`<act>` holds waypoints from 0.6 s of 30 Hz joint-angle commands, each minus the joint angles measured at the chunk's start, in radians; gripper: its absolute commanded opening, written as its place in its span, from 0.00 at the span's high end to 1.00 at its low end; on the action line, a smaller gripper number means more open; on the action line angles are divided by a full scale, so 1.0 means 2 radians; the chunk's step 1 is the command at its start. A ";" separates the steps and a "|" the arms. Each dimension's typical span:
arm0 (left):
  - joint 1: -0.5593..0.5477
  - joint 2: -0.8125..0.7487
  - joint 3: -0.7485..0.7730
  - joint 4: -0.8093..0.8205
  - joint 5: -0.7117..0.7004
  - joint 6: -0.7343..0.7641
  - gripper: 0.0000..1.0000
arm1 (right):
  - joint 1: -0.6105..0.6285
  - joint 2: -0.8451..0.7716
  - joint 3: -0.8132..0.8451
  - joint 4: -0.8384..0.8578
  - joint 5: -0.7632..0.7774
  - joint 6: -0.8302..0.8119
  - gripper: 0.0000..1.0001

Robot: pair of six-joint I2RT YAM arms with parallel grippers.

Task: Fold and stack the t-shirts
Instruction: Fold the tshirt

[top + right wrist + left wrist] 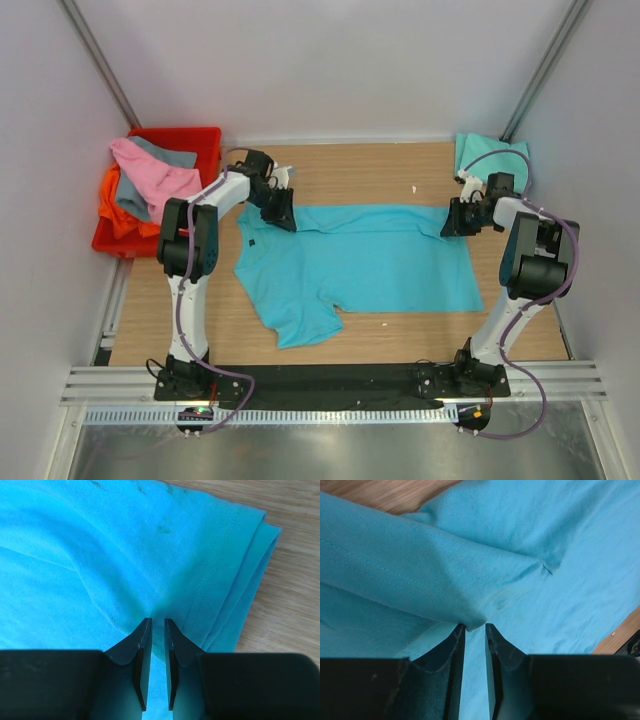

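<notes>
Crate, far-left corner: a red plastic crate [205, 140], rigid and straight-walled, sits at the far-left corner of the tabletop [350, 170]. It is heaped with a pink shirt [155, 175], a grey shirt [175, 157] and an orange shirt [118, 215], all limp and crumpled, the orange one spilling over the rim.
Left gripper: my left gripper [283, 212] is at the far-left corner of the turquoise t-shirt [370, 262]. My black fingers [451, 650] are drawn nearly together, closing on a raised fold of the cloth at their tips.
Turquoise t-shirt, centre: fine matte knit, spread mostly flat across the middle of the tabletop. One sleeve points toward the near edge. The cloth shows soft ridges near both grippers.
Right gripper: my right gripper [452, 218] is at the shirt's far-right corner, fingers [140, 640] almost closed but not yet pinching the cloth. Just beside them lies a double-stitched hem, doubled in two layers.
Mint-teal shirt, far-right corner: a paler shirt [485, 155] lies folded, well apart from the turquoise one.
Open room: bare wood grain shows along the far edge between the crate and the mint-teal shirt. A narrower strip is bare along the near edge.
</notes>
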 commanded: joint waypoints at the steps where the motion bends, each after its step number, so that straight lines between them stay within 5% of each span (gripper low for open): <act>1: 0.001 0.004 0.021 0.003 0.012 -0.005 0.78 | -0.003 0.016 0.006 -0.004 0.015 -0.007 0.78; 8: 0.001 -0.010 0.015 0.010 0.013 -0.010 1.00 | -0.003 0.015 0.005 -0.003 0.016 -0.007 0.78; 18: 0.001 -0.137 -0.058 0.014 0.013 0.005 1.00 | -0.005 0.015 0.007 -0.002 0.016 -0.009 0.78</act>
